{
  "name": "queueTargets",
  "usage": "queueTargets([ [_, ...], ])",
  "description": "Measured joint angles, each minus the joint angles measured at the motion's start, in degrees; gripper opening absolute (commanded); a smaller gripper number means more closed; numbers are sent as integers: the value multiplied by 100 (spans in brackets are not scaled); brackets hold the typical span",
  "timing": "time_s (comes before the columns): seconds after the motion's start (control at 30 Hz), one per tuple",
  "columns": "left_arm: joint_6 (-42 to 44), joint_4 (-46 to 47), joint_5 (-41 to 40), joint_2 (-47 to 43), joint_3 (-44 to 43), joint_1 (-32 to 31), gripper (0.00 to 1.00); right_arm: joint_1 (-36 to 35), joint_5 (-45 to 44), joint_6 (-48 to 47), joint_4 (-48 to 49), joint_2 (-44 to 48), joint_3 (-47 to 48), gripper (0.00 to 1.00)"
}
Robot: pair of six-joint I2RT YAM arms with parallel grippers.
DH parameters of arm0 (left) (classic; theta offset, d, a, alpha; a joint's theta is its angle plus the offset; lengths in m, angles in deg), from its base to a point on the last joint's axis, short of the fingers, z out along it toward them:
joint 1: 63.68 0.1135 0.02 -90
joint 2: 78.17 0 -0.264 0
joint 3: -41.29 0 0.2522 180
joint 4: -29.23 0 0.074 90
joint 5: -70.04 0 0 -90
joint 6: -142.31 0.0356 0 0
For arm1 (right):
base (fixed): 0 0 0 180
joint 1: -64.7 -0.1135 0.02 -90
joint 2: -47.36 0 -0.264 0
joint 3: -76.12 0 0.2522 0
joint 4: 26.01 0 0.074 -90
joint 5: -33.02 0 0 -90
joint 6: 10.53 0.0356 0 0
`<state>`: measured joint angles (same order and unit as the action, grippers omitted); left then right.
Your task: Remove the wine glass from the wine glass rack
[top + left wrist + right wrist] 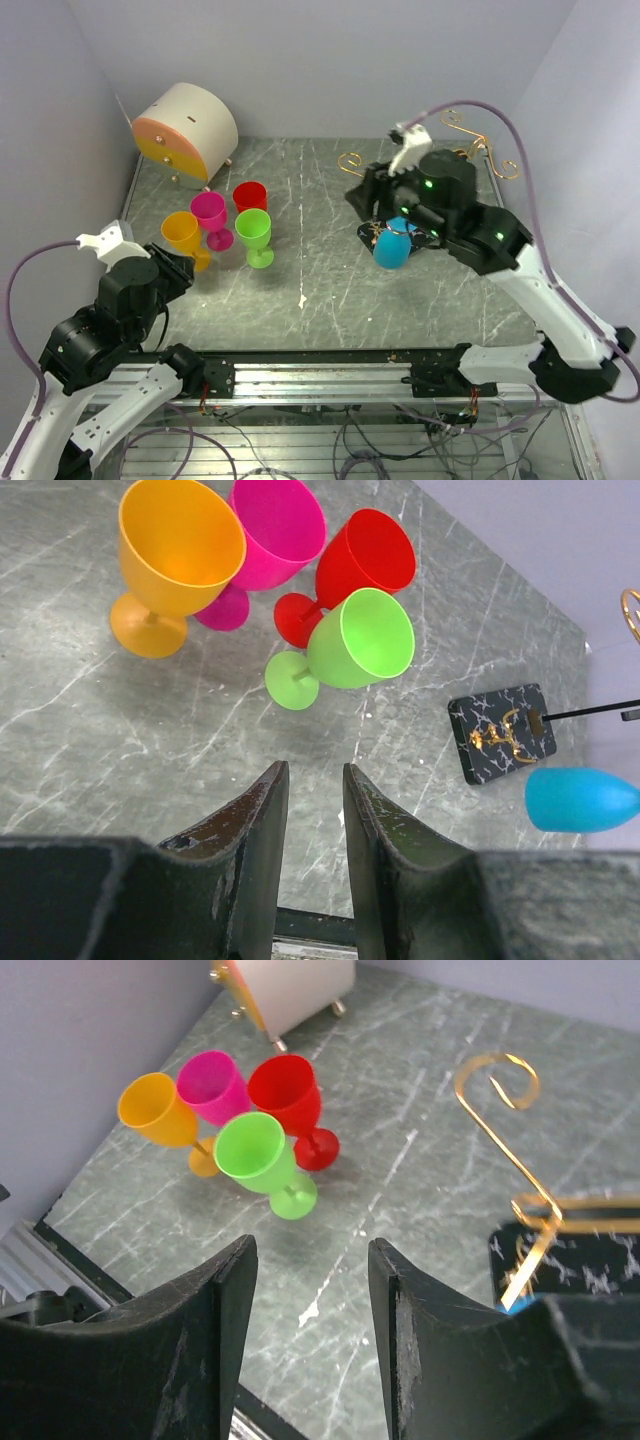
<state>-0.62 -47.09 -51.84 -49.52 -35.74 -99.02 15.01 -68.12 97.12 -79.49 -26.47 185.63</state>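
Reaching over the wine glass rack (347,158) near the far right corner of the bench (320,300), the right arm (480,230) covered most of the gold wire in the overhead view. The blue wine glass (393,248) sat below its wrist, against the rack's black base; whether it hung from a hook could not be told. The left arm (130,290) was folded at the near left corner. Beside it stood four cups, orange (183,235), pink (211,212), red (250,194) and green (255,232), and a round box (185,130) filled the far left corner. A broad stretch of bench lay between cups and rack.

From the left wrist, the left claw (312,770) stood slightly parted, gripping nothing, with only bench in the narrow gap.

From the right wrist, the right claw (310,1250) gaped wider, holding and touching nothing, a gold hook (495,1070) off to its right.
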Motion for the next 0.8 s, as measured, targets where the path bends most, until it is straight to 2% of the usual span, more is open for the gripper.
queueTargets([
  [0.13, 50, 374, 212, 76, 146, 0, 41, 398, 66, 457, 28, 986, -981, 53],
  [0.33, 457, 1360, 879, 673, 234, 0, 51, 820, 212, 999, -234, 1615, -1620, 55],
  [0.5, 977, 2282, 1891, 1554, 98, -2, 51, 1351, 415, 1036, -319, 1528, -1405, 57],
  [0.57, 1150, 2618, 2339, 1998, -63, -2, 51, 1698, 671, 927, -365, 1141, -809, 56],
  [0.67, 1314, 3038, 2780, 2542, -186, 0, 51, 2557, 1368, 796, -273, 337, 278, 50],
  [0.73, 1377, 3180, 2927, 2712, -186, 0, 51, 3530, 2269, 844, 46, -107, 684, 40],
  [0.8, 1416, 3285, 2999, 2787, -186, -2, 50, 4706, 3390, 1189, 503, -341, 555, 36],
])
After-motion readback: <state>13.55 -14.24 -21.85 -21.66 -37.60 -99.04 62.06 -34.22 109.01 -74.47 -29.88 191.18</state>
